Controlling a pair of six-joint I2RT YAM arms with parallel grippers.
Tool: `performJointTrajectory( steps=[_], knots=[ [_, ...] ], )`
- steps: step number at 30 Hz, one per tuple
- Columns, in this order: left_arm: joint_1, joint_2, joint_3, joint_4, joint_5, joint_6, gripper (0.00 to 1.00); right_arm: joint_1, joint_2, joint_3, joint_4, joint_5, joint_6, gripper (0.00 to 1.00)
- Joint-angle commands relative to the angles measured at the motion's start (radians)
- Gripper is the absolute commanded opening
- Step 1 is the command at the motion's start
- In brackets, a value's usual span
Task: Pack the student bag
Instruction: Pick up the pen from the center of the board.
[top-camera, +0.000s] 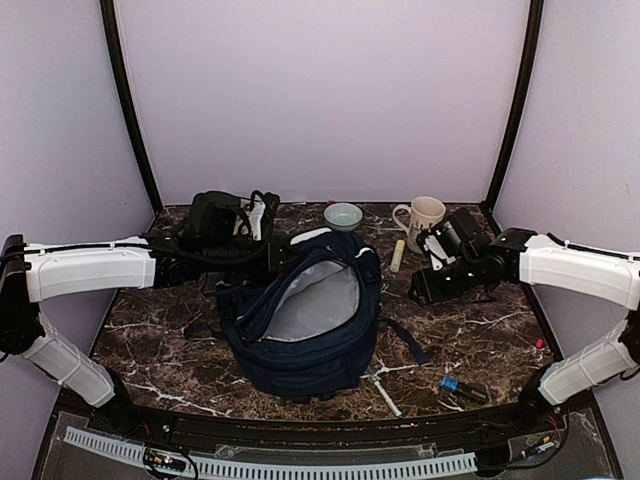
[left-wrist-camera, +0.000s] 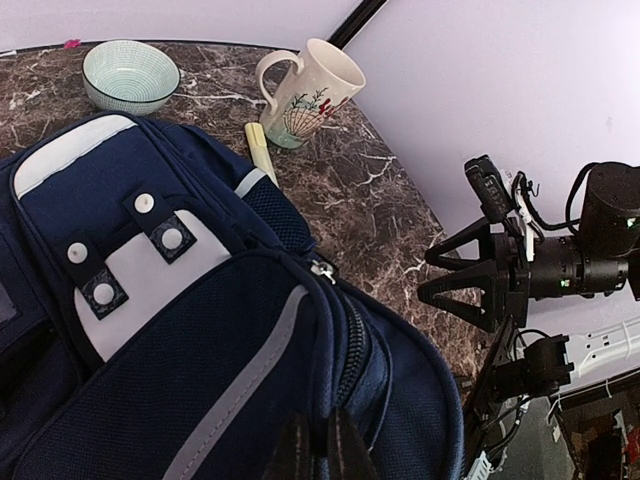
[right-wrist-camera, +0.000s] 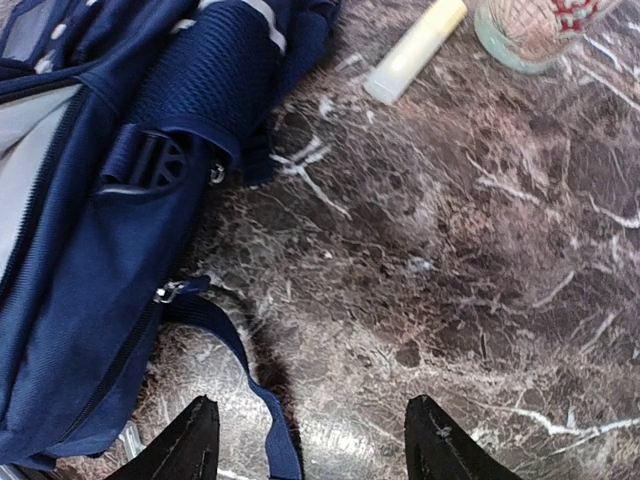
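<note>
The left pincer (left-wrist-camera: 322, 452) is clenched on a fold of fabric by the zip, at the upper left rim of the student bag (top-camera: 305, 320). The bag lies open-mouthed in the middle of the worktop (top-camera: 470, 340), grey lining showing. Only the left wrist view shows the bag's white patch (left-wrist-camera: 170, 285) with its press studs. Behind the bag it shows a bowl (left-wrist-camera: 130, 75), a yellow stick (left-wrist-camera: 262, 150) and the printed side of a mug (left-wrist-camera: 305, 95). The right pincer (right-wrist-camera: 310, 440) is released, its fingers spread over bare marble just right of the bag and apart from it. Its own view shows the side mesh pocket (right-wrist-camera: 200, 70) and a loose strap (right-wrist-camera: 245, 370) trailing towards one finger.
</note>
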Motion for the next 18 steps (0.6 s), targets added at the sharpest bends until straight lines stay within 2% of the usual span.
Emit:
performJointTrajectory(
  steps=[1, 9, 11, 12, 18],
  knots=[
    [0.023, -0.012, -0.009, -0.077, -0.034, 0.009, 0.0, -0.023, 0.01, -0.002, -0.061, 0.003, 0.056, 0.64],
    [0.023, -0.018, -0.011, -0.078, -0.035, 0.012, 0.0, -0.042, -0.027, -0.032, -0.146, -0.006, 0.122, 0.66],
    [0.023, -0.02, -0.013, -0.078, -0.034, 0.014, 0.0, -0.042, -0.042, -0.05, -0.155, -0.036, 0.123, 0.67],
    [0.023, -0.023, -0.013, -0.081, -0.034, 0.021, 0.0, -0.043, -0.059, -0.082, -0.167, -0.103, 0.124, 0.66],
    [0.022, -0.03, -0.009, -0.104, -0.046, 0.032, 0.0, -0.041, -0.119, -0.158, -0.099, -0.142, 0.174, 0.66]
  ],
)
